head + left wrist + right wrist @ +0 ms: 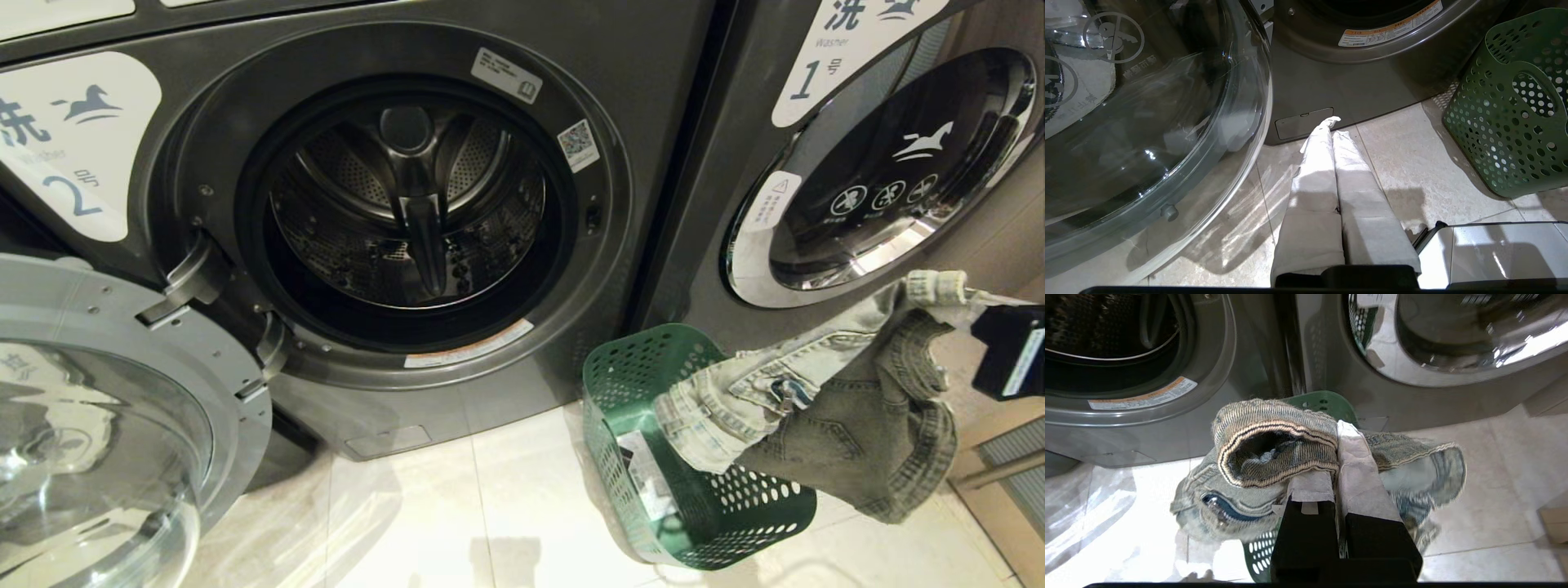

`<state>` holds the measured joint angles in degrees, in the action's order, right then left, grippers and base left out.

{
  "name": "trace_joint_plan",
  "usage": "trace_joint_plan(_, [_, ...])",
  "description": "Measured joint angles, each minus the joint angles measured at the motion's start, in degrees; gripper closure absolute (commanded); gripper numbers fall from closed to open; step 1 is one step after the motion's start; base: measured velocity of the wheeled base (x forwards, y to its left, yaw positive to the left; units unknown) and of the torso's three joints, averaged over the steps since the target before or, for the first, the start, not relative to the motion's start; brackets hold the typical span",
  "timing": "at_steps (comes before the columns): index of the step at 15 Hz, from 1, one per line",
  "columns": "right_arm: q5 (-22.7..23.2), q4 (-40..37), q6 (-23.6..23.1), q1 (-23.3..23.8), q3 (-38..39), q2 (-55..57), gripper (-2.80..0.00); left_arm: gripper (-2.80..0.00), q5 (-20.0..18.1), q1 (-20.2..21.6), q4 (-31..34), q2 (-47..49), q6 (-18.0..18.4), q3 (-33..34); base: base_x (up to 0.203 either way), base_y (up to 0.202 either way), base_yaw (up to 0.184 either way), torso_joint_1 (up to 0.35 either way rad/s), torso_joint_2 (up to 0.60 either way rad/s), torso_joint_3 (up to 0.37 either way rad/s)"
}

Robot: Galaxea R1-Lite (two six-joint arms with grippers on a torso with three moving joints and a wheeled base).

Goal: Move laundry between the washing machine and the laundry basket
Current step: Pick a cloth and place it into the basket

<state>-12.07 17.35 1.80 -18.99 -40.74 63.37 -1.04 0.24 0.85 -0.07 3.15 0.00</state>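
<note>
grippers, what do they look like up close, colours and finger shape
Both match: the left gripper has two long tapering fingers wrapped in pale grey-white cloth-like covering, set on a black base. The right gripper has the same pale wrapped fingers on black blocky mounts; in the head view its black body carries a white label.

Pale glossy floor tiles [522, 506] are stretching beneath everything, mirroring bright overhead light in white patches. A second dark grey machine labelled 1 [890, 155] is standing at the right, its chrome-rimmed door shut and gleaming.
</note>
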Motion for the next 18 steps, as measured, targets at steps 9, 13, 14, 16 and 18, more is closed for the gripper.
trace_joint_plan(9, [0.5,15.6,3.2,4.2,0.2,17.7,-2.80,0.00,0.0,0.0,0.0,0.0,0.0,0.0,0.000,0.000,0.000,0.000,0.00,0.000])
trace_joint_plan(13, [0.5,17.3,3.1,4.6,-0.2,20.6,-2.80,0.00,0.0,0.0,0.0,0.0,0.0,0.0,0.000,0.000,0.000,0.000,0.00,0.000])
trace_joint_plan(14, [0.4,17.3,3.1,4.7,-0.3,20.8,-2.80,0.00,0.0,0.0,0.0,0.0,0.0,0.0,0.000,0.000,0.000,0.000,0.00,0.000])
trace_joint_plan(16, [0.5,17.3,3.1,4.7,-0.3,20.6,-2.80,0.00,0.0,0.0,0.0,0.0,0.0,0.0,0.000,0.000,0.000,0.000,0.00,0.000])
trace_joint_plan(18, [0.4,17.3,3.0,4.7,-0.1,20.2,0.00,0.00,0.0,0.0,0.0,0.0,0.0,0.0,0.000,0.000,0.000,0.000,0.00,0.000])
